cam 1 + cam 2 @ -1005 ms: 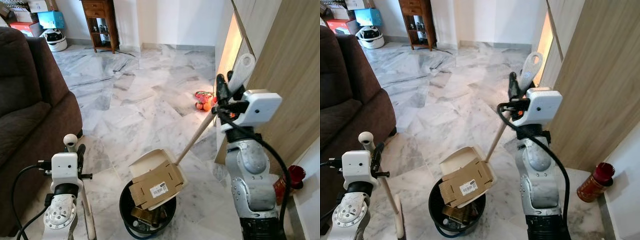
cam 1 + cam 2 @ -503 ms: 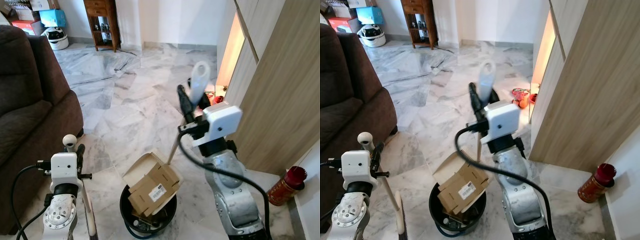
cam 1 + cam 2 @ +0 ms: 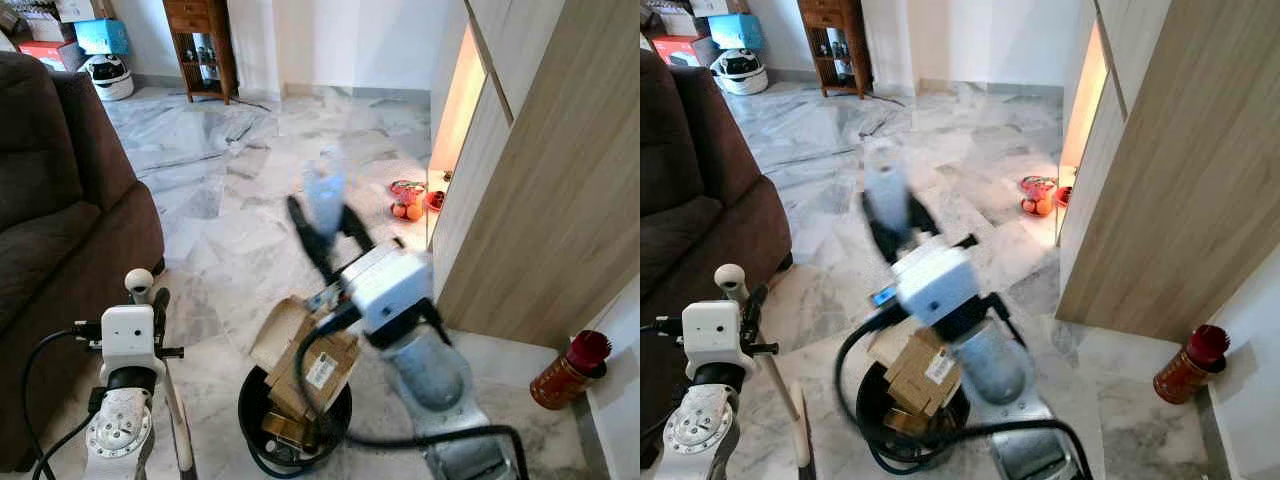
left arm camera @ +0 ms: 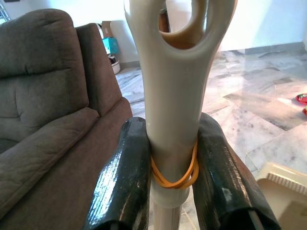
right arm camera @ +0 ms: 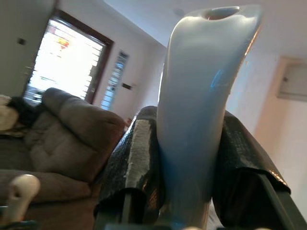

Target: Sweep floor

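Two end effectors each clamp an upright handle: the left end effector (image 4: 165,182) grips the broom handle (image 4: 175,96); the right end effector (image 5: 192,167) grips the dustpan handle (image 3: 323,195), dustpan over the near bin (image 3: 255,415).

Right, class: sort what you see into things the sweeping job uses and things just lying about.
In use: dustpan handle in the right tool; broom handle in the left tool; bin; cardboard box.
Lying about: sofa, red canister, fruit, wooden stand.
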Motion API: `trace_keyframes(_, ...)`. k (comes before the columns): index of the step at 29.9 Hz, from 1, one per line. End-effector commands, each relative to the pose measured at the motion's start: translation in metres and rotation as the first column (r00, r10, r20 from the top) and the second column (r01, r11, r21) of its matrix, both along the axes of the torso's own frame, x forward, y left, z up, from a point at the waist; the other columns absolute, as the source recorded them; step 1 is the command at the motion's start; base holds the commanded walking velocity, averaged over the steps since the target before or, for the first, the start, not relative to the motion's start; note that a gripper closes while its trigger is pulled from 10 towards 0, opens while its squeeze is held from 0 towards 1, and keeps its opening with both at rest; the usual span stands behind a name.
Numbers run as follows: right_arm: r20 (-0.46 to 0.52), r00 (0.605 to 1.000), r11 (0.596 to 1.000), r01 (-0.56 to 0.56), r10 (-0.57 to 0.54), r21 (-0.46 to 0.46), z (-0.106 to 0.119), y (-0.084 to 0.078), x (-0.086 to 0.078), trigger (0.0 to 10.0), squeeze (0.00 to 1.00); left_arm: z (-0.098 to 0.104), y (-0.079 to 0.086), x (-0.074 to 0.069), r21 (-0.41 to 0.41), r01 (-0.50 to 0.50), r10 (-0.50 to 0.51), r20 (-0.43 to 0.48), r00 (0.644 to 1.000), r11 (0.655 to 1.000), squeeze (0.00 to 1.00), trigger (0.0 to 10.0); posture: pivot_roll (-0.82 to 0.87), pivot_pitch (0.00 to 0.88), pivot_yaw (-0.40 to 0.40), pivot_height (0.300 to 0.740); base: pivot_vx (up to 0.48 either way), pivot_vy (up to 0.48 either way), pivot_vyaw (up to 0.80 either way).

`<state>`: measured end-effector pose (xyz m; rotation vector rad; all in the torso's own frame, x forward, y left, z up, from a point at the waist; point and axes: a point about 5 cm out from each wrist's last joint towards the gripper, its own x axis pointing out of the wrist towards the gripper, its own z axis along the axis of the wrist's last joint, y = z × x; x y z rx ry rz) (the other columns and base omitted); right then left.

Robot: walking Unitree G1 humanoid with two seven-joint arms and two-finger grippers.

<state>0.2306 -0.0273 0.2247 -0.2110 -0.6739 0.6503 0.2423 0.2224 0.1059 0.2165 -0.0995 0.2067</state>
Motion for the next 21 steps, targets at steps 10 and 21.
trace_keyframes(10,0.150,0.986,0.995,-0.067,0.078,-0.077,0.0152,0.0075,-0.0187,10.0,0.00,0.0099,0.0022,0.0028,0.014,-0.003,0.002,0.058,0.998,1.000,0.00,10.0,0.15,0.038,0.038,0.740,0.000,0.000,0.00)
trace_keyframes(21,0.187,0.982,0.996,0.041,-0.027,-0.073,0.0176,-0.0017,-0.0090,10.0,0.00,0.0101,0.0018,0.0028,0.014,-0.005,0.004,0.060,0.998,1.000,0.00,10.0,0.15,0.040,0.035,0.740,0.000,0.000,0.00)
